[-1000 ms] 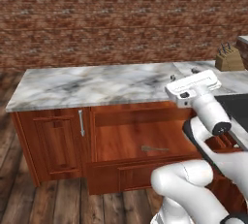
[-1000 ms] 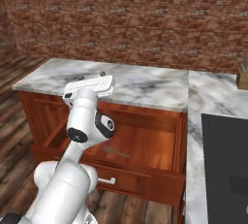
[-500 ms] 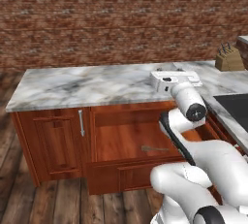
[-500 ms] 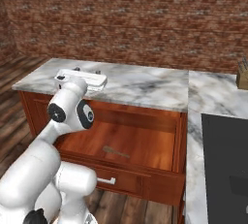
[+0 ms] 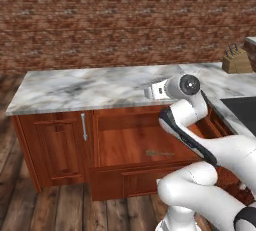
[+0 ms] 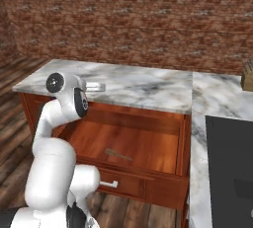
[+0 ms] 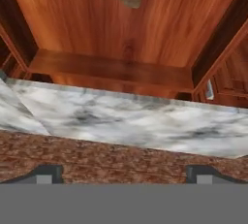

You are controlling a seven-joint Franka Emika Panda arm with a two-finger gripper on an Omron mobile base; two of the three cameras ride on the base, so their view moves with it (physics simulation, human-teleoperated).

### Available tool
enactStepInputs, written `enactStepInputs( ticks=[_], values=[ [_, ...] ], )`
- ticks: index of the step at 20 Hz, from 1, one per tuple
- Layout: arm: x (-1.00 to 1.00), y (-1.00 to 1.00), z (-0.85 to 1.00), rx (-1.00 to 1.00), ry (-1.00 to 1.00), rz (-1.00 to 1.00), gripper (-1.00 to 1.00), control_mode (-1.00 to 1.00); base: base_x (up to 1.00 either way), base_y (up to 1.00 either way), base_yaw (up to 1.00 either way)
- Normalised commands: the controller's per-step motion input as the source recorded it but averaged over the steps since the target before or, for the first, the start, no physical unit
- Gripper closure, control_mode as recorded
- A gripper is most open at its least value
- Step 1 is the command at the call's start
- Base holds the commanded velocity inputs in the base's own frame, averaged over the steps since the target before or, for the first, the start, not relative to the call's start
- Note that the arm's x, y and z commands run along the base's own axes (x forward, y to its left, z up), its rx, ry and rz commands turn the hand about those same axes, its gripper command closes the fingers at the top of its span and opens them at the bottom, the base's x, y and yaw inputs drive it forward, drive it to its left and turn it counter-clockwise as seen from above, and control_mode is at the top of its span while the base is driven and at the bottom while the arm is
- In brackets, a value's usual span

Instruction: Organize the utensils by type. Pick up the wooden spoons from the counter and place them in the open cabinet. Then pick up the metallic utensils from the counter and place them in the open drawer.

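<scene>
One spoon (image 5: 160, 153) lies flat in the open drawer (image 5: 131, 142), toward the front of the drawer floor in the left base view. The counter (image 5: 90, 87) spans above it. One knife block (image 5: 236, 61) stands at 2 o'clock. The gripper (image 7: 124, 172) hangs released, fingers spread wide, holding nothing. No writing is legible.

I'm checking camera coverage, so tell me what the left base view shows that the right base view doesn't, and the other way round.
Left base view: the narrow cabinet door with its silver bar handle, left of the open drawer. Right base view: the silver pull on the drawer front. Both: the marble counter, that drawer with one utensil on its floor, and the knife block.
</scene>
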Motion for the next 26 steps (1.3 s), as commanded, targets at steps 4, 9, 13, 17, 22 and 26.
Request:
enactStepInputs(
  ticks=[4,9,13,17,22,26],
  values=[
    [-0.33,-0.05,0.53,-0.03,0.93,-0.08,-1.0,-1.0,0.0,0.0,0.0],
    [-0.56,-0.01,-0.25,0.0,0.48,-0.2,-1.0,-1.0,0.0,0.0,0.0],
    [-1.0,-0.22,-1.0,0.04,0.03,-0.06,-1.0,-1.0,0.0,0.0,0.0],
    [-1.0,-0.47,-1.0,0.2,-0.06,0.0,-1.0,-1.0,0.0,0.0,0.0],
    [-0.96,-0.16,-0.96,0.2,-0.08,0.0,-1.0,-1.0,0.0,0.0,0.0],
    [-0.21,0.28,-0.5,0.02,0.03,-0.09,-1.0,-1.0,0.0,0.0,0.0]
  ],
)
